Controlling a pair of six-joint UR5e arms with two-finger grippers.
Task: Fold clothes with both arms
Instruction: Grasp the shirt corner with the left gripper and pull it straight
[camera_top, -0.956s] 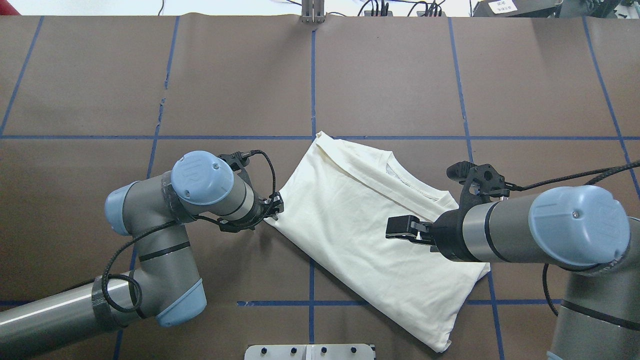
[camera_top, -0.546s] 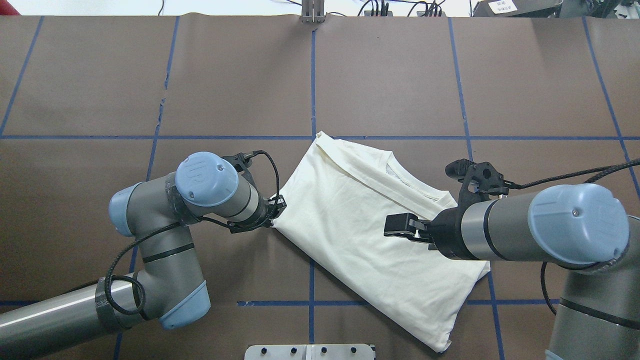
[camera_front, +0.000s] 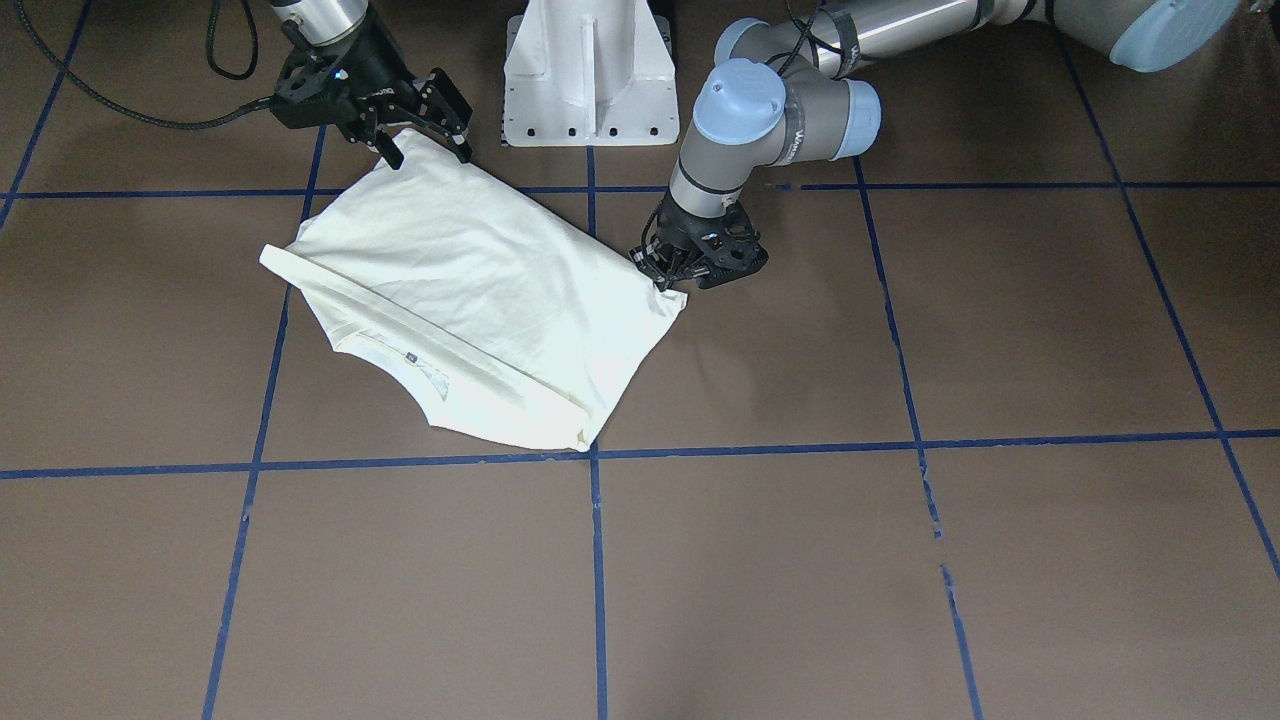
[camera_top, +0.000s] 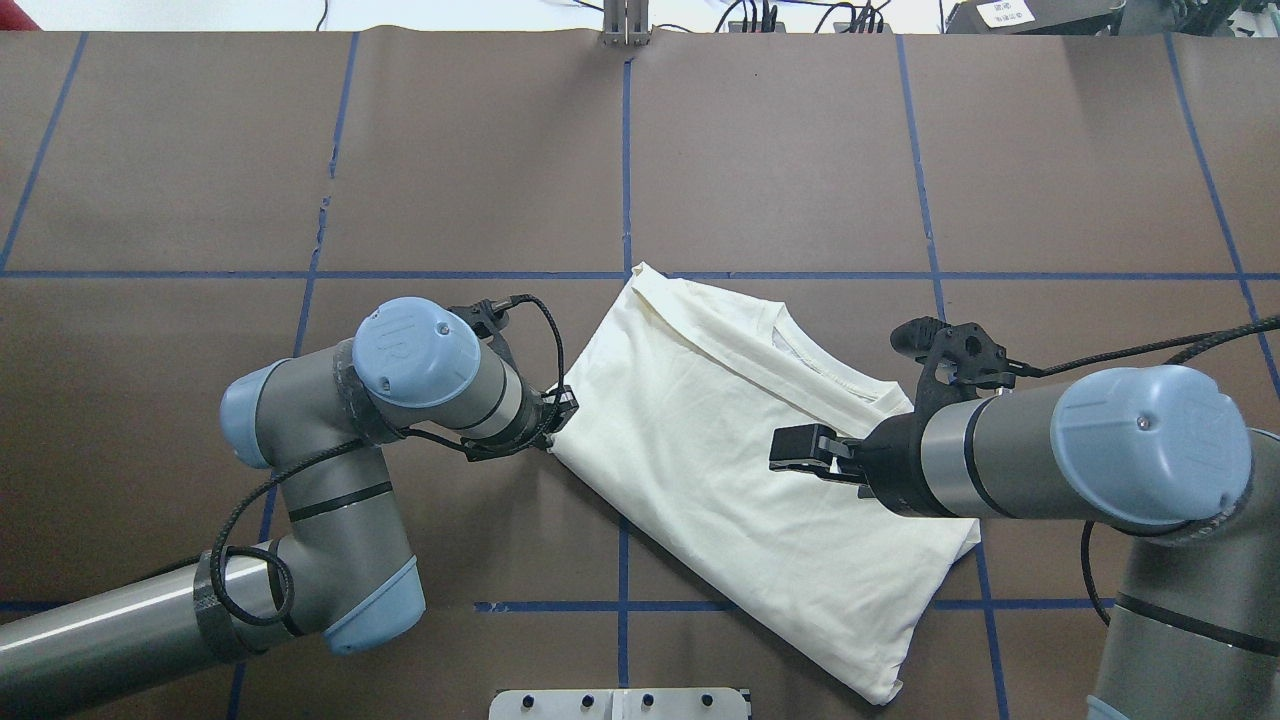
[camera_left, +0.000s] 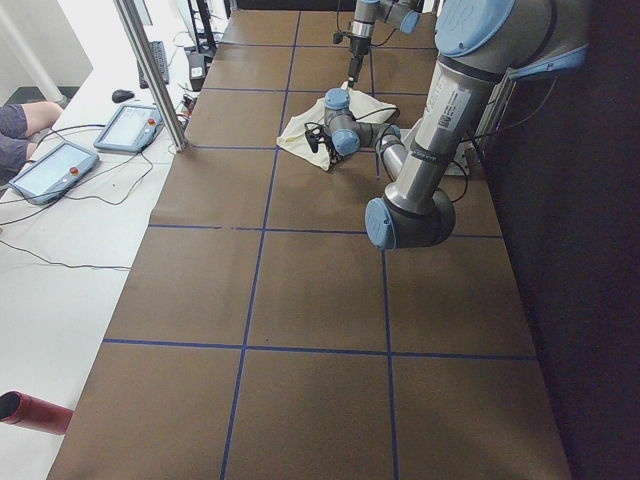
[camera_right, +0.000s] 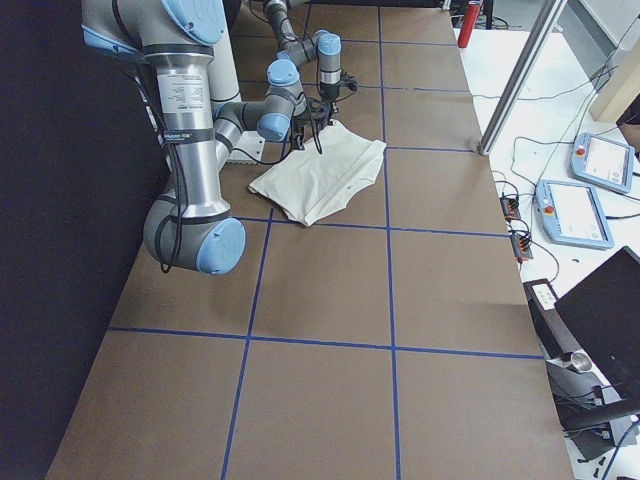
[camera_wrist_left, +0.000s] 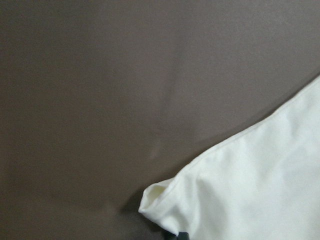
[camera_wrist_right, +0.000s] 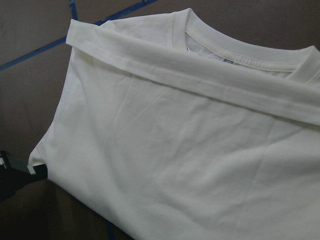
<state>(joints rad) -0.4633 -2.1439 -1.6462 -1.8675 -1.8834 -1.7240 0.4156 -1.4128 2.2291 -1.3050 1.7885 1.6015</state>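
Note:
The cream T-shirt (camera_top: 720, 450) lies folded on the brown table, plain side up, with the collar (camera_wrist_right: 235, 55) and a folded sleeve band showing. No print shows. My left gripper (camera_top: 557, 412) is low at the shirt's left corner and looks shut on that corner (camera_wrist_left: 160, 197); in the front-facing view it (camera_front: 665, 275) sits at the table surface. My right gripper (camera_front: 428, 155) is open and empty, hovering over the shirt's edge nearest the robot; in the overhead view it (camera_top: 790, 450) is above the shirt's right half.
The white pedestal base (camera_front: 590, 70) stands just behind the shirt. Blue tape lines (camera_top: 625, 180) grid the table. A metal post (camera_left: 150, 70) and tablets (camera_right: 575, 210) stand beyond the table's far edge.
My left arm has shifted slightly right, and the shirt's left corner has moved inward with it. The right arm has hardly moved and stays open.

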